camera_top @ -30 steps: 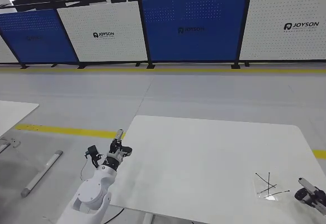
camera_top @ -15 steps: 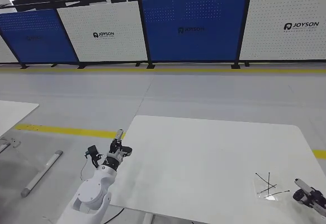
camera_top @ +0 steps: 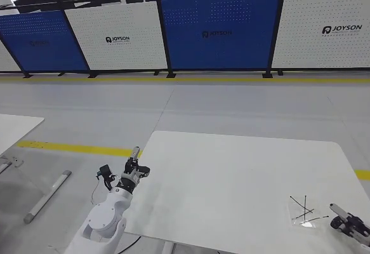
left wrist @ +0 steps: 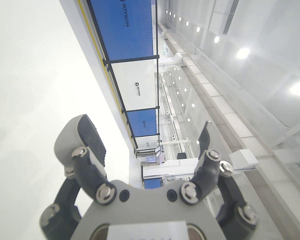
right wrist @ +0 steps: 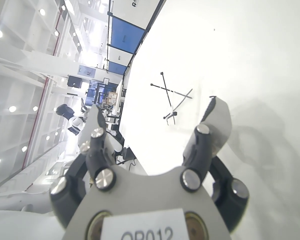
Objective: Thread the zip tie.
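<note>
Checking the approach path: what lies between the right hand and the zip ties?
Only bare white table lies between the open right hand and the crossed zip ties; the right wrist view shows it, and the top view agrees.

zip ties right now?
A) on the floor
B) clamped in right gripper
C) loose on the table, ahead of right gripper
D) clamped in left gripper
C: the zip ties lie crossed on the table, just ahead of the right gripper, which is open, empty and apart from them.
</note>
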`<state>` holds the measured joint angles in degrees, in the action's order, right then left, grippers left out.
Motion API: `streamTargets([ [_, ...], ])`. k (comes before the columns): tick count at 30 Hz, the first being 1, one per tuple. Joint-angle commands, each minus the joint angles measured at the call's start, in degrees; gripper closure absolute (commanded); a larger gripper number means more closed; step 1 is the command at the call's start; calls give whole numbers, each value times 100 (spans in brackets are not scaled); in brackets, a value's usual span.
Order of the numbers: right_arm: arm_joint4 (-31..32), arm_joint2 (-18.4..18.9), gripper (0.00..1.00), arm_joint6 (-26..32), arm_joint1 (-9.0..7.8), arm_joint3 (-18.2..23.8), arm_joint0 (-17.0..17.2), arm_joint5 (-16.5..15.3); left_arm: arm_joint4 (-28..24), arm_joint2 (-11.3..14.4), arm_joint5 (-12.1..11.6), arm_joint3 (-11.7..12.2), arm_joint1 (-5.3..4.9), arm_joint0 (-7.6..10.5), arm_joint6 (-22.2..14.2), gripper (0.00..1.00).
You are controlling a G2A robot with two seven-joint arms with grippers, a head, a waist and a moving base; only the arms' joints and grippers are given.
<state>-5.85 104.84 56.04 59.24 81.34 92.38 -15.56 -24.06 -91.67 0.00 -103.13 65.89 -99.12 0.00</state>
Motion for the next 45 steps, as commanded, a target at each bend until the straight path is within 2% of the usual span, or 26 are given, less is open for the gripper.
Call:
streamTargets([
  [1, 71, -61, 65, 20, -10, -73, -74, 61, 0, 0, 0, 0, 0, 0, 0, 0],
  [5, 301, -215, 64, 24, -30, -212, -228, 157, 0, 0, 0, 0, 0, 0, 0, 0],
  [9, 314, -267, 67, 6, -44, -301, -282, 128, 0, 0, 0, 0, 0, 0, 0, 0],
  [17, 251, -237, 73, -28, -80, -285, -210, 58, 0, 0, 0, 0, 0, 0, 0, 0],
  [19, 233, -236, 71, -37, -86, -265, -188, 48, 0, 0, 0, 0, 0, 0, 0, 0],
  [23, 244, -246, 75, -62, -102, -238, -169, 77, 0, 0, 0, 0, 0, 0, 0, 0],
  [30, 285, -318, 74, -91, -124, -235, -187, 151, 0, 0, 0, 0, 0, 0, 0, 0],
  [35, 274, -347, 83, -114, -140, -240, -186, 146, 0, 0, 0, 0, 0, 0, 0, 0],
  [36, 267, -349, 89, -121, -142, -242, -185, 147, 0, 0, 0, 0, 0, 0, 0, 0],
  [37, 256, -352, 100, -129, -145, -244, -183, 148, 0, 0, 0, 0, 0, 0, 0, 0],
  [45, -3, -301, 100, -189, -164, -285, -157, 30, 0, 0, 0, 0, 0, 0, 0, 0],
])
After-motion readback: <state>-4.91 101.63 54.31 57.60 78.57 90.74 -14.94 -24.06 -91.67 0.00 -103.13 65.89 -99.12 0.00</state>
